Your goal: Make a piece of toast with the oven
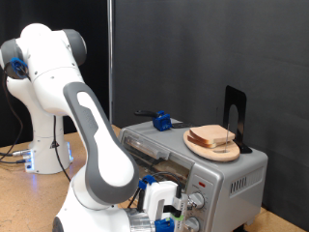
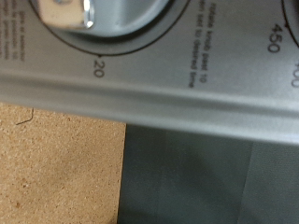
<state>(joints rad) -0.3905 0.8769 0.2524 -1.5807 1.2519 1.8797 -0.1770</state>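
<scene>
Down low at the exterior view's bottom edge, hung the white Franka arm's two-finger gripper (image 1: 176, 215) with blue fittings, right against the knob panel of the small silver metal countertop toaster oven (image 1: 227, 179). Pressed so near the round knobs (image 1: 196, 202) that fingers and dials overlapped in that view; could not tell whether spread or pressed together, nor whether truly gripping a knob. Held nothing visible between the fingers.

Sat on the oven's flat top, toward the exterior view's right: a round pale wooden plate (image 1: 196, 144) carrying two roughly square slices of pale bread with tan-brown crust (image 1: 213, 137), stacked and slightly offset, neither inside the oven. Stood just behind the plate an upright black bracket-like stand (image 1: 236, 114). Rested further toward the exterior view's left on the same top a small blue block with a dark bar (image 1: 161, 121).

Showed the oven's front glass door (image 1: 150, 153) partly hidden behind the arm's grey elbow link (image 1: 106, 159); could not judge open or closed. Rested the whole oven on a brown particle-board table (image 1: 24, 198).

Filled the wrist view with brushed silver panel (image 2: 177, 93), part of a metal knob (image 2: 89, 14), printed dial marks reading 20 and 450, plus small blurred lettering; beneath, brown board (image 2: 56, 168) beside a dark grey surface (image 2: 206, 182)
</scene>
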